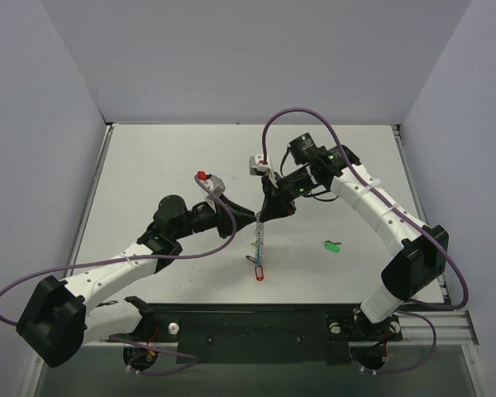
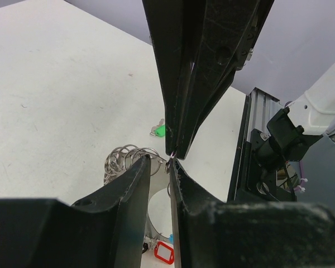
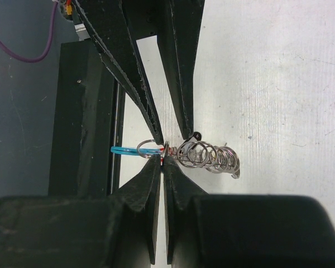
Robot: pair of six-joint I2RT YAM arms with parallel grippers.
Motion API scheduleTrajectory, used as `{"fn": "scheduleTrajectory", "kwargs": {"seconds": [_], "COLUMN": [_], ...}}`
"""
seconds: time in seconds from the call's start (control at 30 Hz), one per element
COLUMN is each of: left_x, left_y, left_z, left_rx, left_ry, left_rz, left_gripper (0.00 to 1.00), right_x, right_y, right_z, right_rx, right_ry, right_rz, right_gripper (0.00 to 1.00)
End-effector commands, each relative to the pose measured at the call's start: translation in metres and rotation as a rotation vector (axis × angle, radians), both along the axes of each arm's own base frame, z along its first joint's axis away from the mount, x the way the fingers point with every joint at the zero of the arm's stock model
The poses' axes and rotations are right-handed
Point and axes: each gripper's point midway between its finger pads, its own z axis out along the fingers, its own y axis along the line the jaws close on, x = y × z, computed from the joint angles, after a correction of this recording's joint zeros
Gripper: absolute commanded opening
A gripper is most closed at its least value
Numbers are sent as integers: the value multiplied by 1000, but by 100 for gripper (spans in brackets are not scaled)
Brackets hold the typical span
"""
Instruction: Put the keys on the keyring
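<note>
1. Right gripper [image 3: 163, 161] fingers, closest to their own wrist camera, are pressed together on the wire of the keyring [image 3: 206, 156]. They pinch it at the far end of the silvery coil.
2. Coming from the left, the left gripper [image 2: 159, 165] meets it tip to tip. Its jaws stand slightly apart astride the same stretch of wire, and no firm pinch shows.
3. From above, the keyring is drawn out long, its axis running far to near. Its far end is at the meeting fingertips over mid-table, then come the coil, the blue part and a red tag [image 1: 259, 272] nearest the bases. Whether that near end touches the table [image 1: 165, 157] cannot be told.
4. One green key [image 1: 330, 246] lies flat on the table right of the keyring, well apart from it, between it and the right forearm.
5. White tabletop stretches on the far side and to the far left of the grippers. The two forearms flank the keyring on the near side, and walls border the table on the left, far and right.
6. Only the left wrist view catches the green key beyond the tips and the red tag below its fingers. The right wrist view shows the blue segment and the separate coil loops.
</note>
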Motion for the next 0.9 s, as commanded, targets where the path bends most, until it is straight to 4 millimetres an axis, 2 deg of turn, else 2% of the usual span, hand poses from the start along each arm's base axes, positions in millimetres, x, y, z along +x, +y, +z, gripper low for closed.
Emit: {"fn": "scheduleTrajectory", "kwargs": {"seconds": [0.0,0.43,0.87], "left_x": [-2,-8,-8], "left_y": [-2,-13,-11], "left_z": [21,16,6], "left_rx": [-47,-80,-64], "left_ry": [-60,-24,2], "left_rz": [-36,-114,-120], "left_gripper": [30,29,27], "right_x": [-8,-9,-9], "right_y": [6,7,6], "right_z": [17,17,16], "right_rx": [61,62,61], "right_ry": [-4,3,2], "right_rz": [41,44,43], "right_gripper": [0,0,0]}}
